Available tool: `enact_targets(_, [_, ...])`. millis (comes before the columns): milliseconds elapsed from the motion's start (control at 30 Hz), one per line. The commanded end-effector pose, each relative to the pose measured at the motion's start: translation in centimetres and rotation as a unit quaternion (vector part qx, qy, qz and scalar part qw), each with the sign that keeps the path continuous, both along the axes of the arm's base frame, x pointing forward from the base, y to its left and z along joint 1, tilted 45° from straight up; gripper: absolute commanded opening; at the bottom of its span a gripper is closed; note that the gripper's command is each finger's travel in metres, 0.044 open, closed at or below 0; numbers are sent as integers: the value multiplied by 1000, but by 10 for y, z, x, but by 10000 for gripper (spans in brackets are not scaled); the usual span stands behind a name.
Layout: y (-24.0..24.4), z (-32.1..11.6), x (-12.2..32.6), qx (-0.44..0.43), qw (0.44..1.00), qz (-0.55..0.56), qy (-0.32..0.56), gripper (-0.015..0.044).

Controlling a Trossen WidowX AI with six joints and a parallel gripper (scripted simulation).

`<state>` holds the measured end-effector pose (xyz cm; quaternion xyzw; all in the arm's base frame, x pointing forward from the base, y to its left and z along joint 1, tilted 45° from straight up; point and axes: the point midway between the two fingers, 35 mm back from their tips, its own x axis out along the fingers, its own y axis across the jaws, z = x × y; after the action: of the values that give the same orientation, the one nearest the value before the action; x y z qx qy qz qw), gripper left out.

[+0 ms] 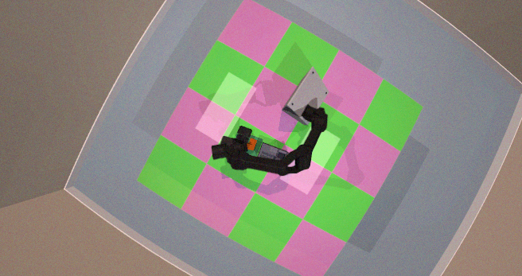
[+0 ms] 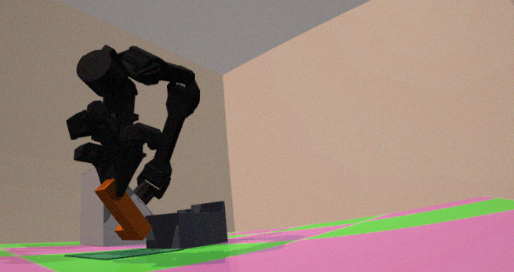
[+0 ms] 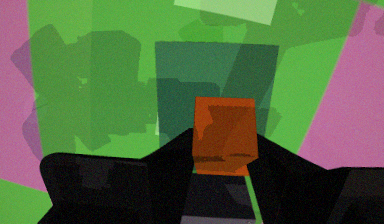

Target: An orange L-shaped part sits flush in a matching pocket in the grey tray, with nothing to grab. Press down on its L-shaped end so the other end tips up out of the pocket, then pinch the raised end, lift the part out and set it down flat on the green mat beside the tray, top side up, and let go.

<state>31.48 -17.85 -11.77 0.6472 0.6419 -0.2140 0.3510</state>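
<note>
The orange L-shaped part (image 1: 251, 144) (image 2: 127, 215) (image 3: 224, 125) hangs steeply tilted, its L-shaped end low and its other end raised. My gripper (image 2: 114, 190) (image 3: 220, 136) is shut on it near the raised end. The green mat (image 2: 90, 255) (image 3: 175, 60) lies flat under the part; in the exterior view a gap shows between them. The grey tray (image 1: 274, 150) (image 2: 201, 226) (image 3: 220, 195) stands beside the mat. The part's low end is close to the tray's near wall; whether they touch I cannot tell. The top view shows the fingers hidden under the arm.
A grey wedge-shaped block (image 1: 308, 89) (image 2: 92, 213) stands by the arm's base, behind the mat in the exterior view. The arm (image 1: 262, 164) (image 2: 172, 135) arches over beside the tray. The floor (image 1: 350, 77) has pink and green squares.
</note>
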Motion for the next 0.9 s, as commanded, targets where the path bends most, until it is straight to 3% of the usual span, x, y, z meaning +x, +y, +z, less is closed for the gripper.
enact_targets(0, [4,-4,1,2,1000,-4,0,0])
enact_targets(400, [12,-12,1,1,1000,1,0,0])
enact_targets(733, [10,-10,1,1,1000,1,1,262])
enact_targets(867, [-12,10,1,0,1000,-1,1,367])
